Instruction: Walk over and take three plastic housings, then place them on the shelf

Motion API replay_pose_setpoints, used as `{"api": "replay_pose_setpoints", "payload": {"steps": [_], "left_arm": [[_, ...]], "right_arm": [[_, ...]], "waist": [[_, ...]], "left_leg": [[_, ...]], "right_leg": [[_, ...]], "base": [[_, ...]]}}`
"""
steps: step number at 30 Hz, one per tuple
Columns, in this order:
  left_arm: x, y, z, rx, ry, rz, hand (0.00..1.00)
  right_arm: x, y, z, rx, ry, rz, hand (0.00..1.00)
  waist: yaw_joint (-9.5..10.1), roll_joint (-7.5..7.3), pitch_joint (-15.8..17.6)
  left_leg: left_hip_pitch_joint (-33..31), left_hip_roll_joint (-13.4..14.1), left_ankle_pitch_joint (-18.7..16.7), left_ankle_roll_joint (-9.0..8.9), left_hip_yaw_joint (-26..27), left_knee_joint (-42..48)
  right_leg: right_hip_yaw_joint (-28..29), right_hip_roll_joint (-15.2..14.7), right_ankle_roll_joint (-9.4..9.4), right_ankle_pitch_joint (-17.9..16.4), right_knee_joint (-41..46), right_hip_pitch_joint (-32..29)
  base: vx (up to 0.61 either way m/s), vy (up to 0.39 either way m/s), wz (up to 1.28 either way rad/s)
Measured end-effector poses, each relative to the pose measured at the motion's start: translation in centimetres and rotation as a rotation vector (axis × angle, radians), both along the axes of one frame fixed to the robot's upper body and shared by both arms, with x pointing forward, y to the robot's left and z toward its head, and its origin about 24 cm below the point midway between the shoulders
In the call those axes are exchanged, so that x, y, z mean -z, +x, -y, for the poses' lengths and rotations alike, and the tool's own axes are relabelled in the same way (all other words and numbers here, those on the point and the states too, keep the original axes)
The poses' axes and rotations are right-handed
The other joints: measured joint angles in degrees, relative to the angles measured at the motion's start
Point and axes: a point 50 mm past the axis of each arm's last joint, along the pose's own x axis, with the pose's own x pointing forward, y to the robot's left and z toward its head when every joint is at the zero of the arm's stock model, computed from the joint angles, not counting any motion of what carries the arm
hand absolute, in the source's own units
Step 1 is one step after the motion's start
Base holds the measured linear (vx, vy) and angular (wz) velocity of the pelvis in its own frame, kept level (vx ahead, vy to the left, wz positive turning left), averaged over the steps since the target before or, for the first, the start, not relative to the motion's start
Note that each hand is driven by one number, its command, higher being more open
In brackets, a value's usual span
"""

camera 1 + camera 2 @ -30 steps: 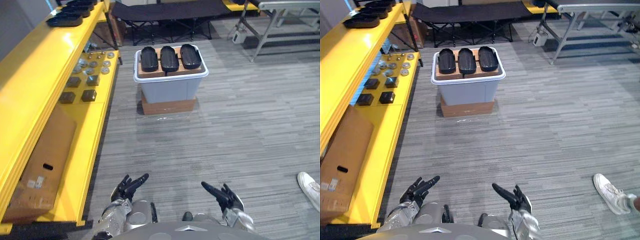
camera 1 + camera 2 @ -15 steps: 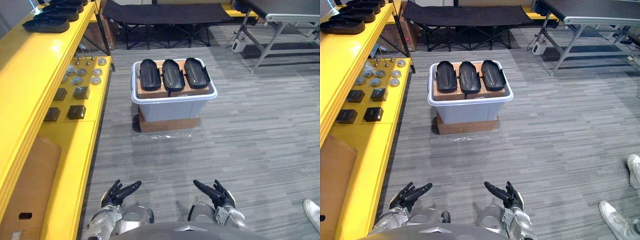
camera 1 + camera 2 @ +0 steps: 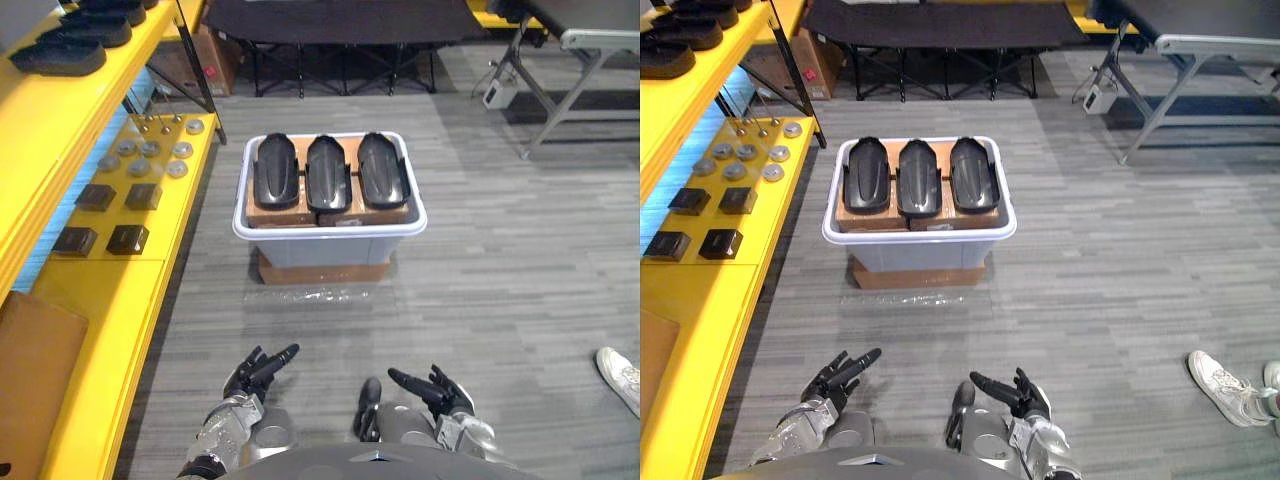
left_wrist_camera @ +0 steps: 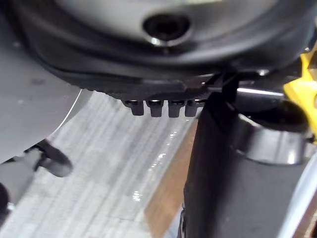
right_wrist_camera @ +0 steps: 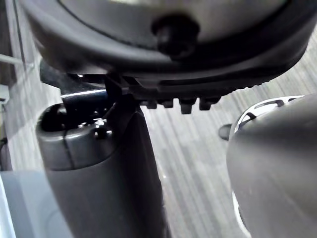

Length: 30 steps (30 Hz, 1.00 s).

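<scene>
Left eye view — three black, elongated housings (image 3: 328, 172) abreast.

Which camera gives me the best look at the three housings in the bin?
Left eye view: all three housings lie side by side in the white bin, near centre and uncovered. The right eye view shows the same, shifted left. The wrist views face grey floor.

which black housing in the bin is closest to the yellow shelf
The left housing, at the end of the bin nearest the yellow shelf; the other two lie farther right.
</scene>
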Motion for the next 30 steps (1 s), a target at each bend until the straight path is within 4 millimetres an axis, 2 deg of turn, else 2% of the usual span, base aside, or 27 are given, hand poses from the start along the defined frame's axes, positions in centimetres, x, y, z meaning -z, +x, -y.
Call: {"api": "replay_pose_setpoints", "payload": {"steps": [1,2,3,4,5,6,7,8,10,14,16,18,19,24,27,30], "left_arm": [[0.0,0.0,0.1,0.001,-0.004,0.003,1.00],[0.0,0.0,0.3,0.001,-0.009,-0.001,1.00],[0.1,-0.1,0.8,0.005,-0.020,-0.002,1.00],[0.1,-0.1,1.1,0.005,-0.027,0.000,1.00],[0.0,0.0,1.5,0.013,-0.034,0.005,1.00],[0.0,0.1,1.3,0.019,-0.023,0.005,1.00],[0.0,0.0,0.9,0.018,-0.011,0.004,1.00],[0.0,0.0,0.7,0.013,-0.009,0.004,1.00],[0.1,-0.2,0.1,-0.005,0.005,-0.005,1.00],[0.4,-1.2,-0.4,0.028,0.033,-0.032,1.00],[0.3,-1.2,-0.6,0.039,0.041,-0.030,1.00],[0.4,-1.5,-1.0,0.059,0.061,-0.041,1.00],[0.5,-1.7,-1.3,0.074,0.077,-0.057,1.00],[0.6,-1.9,-1.8,0.092,0.100,-0.078,1.00],[0.6,-1.8,-2.0,0.091,0.095,-0.085,1.00],[0.7,-2.1,-2.4,0.090,0.093,-0.096,1.00]], "right_arm": [[0.0,-0.2,0.2,0.020,-0.002,-0.003,1.00],[0.0,-0.2,0.5,0.028,-0.007,0.000,1.00],[-0.2,0.0,0.8,0.037,-0.016,0.011,1.00],[-0.3,0.2,1.0,0.039,-0.021,0.020,1.00],[-0.4,0.3,1.2,0.042,-0.028,0.027,1.00],[-0.4,0.4,1.1,0.047,-0.026,0.025,1.00],[-0.4,0.8,0.0,0.038,0.001,0.044,1.00],[-0.4,0.9,-0.3,0.033,0.008,0.047,1.00],[-0.2,0.9,-0.9,0.013,0.014,0.038,1.00],[-0.3,0.9,-1.0,0.019,0.016,0.047,1.00],[-0.4,1.1,-1.0,0.019,0.014,0.061,1.00],[-0.2,0.8,-1.4,0.029,0.029,0.055,1.00],[0.0,0.4,-1.8,0.047,0.047,0.047,1.00],[0.2,0.0,-2.4,0.049,0.062,0.034,1.00],[0.3,-0.4,-2.5,0.052,0.065,0.023,1.00],[0.5,-0.6,-2.9,0.054,0.078,0.012,1.00]], "waist": [[0.21,0.20,-0.12],[0.22,0.27,-0.19],[0.30,0.18,-0.25],[0.35,0.19,-0.28],[0.98,0.82,-0.32],[1.65,0.63,-0.17],[2.40,-0.62,-0.31],[2.48,-0.94,-0.20],[2.78,-1.27,0.17],[2.48,-1.77,0.16],[2.41,-2.39,0.07],[2.20,-3.63,-0.71],[2.09,-4.33,-1.31],[0.69,-5.08,-1.73],[0.50,-5.13,-1.96],[0.76,-5.90,-2.51]], "left_leg": [[-0.58,-0.29,-3.30,-0.22,2.61,-1.39],[-0.31,-1.50,-5.08,-0.21,4.80,-6.29],[0.07,-4.69,-5.67,-0.28,6.17,-17.62],[0.35,-6.60,-5.14,-0.21,6.25,-24.44],[0.62,-9.32,-0.32,1.61,6.02,-36.47],[1.73,-9.66,0.49,2.87,6.87,-38.41],[3.06,-11.29,1.73,2.65,7.75,-42.42],[3.12,-11.62,1.74,2.84,7.81,-42.61],[3.42,-12.75,1.54,4.59,7.84,-42.30],[7.05,-14.61,0.19,5.88,7.49,-44.07],[7.82,-15.28,-0.31,6.38,7.23,-44.82],[8.48,-16.35,-0.48,6.69,6.45,-46.21],[9.14,-16.99,0.21,7.10,5.83,-47.66],[9.69,-18.35,0.95,7.95,4.02,-50.10],[9.86,-18.16,1.08,8.08,2.38,-50.41],[9.92,-18.09,1.10,8.06,1.26,-50.36]], "right_leg": [[-0.17,-0.03,0.25,0.16,-1.35,2.27],[-0.18,-0.38,0.30,0.16,-2.33,3.66],[-0.18,-1.35,0.78,0.20,-3.25,4.25],[-0.18,-1.70,0.91,0.17,-3.73,4.19],[0.12,-1.69,1.24,0.33,-4.54,4.02],[0.98,-1.87,1.53,0.52,-4.98,4.12],[1.25,-2.69,2.96,1.56,-7.47,4.90],[1.19,-2.88,3.57,2.03,-8.21,5.03],[0.93,-3.77,3.85,2.48,-8.62,5.59],[0.06,-5.04,5.51,0.82,-8.53,8.85],[-0.39,-6.52,6.25,-1.48,-5.34,8.08],[-0.35,-8.60,6.87,-5.26,1.49,5.41],[-0.83,-9.45,7.08,-5.64,3.27,4.53],[-1.01,-10.19,8.17,-4.54,3.68,4.71],[0.27,-9.83,8.02,-3.31,4.50,4.92],[0.18,-9.40,7.66,-2.46,3.03,6.24]], "base": [[0.23,-0.061,-0.01],[0.25,-0.013,0.01],[0.18,0.037,0.03],[0.15,0.090,0.01],[0.10,0.088,-0.14],[0.19,0.103,-0.14],[0.18,0.066,-0.11],[0.23,0.082,0.05],[0.19,0.092,0.07],[0.15,0.078,0.11],[0.12,0.096,0.12],[0.12,0.095,0.17],[0.14,0.076,0.20],[0.12,0.083,0.22],[0.07,0.078,0.29],[0.04,0.028,0.22]]}}
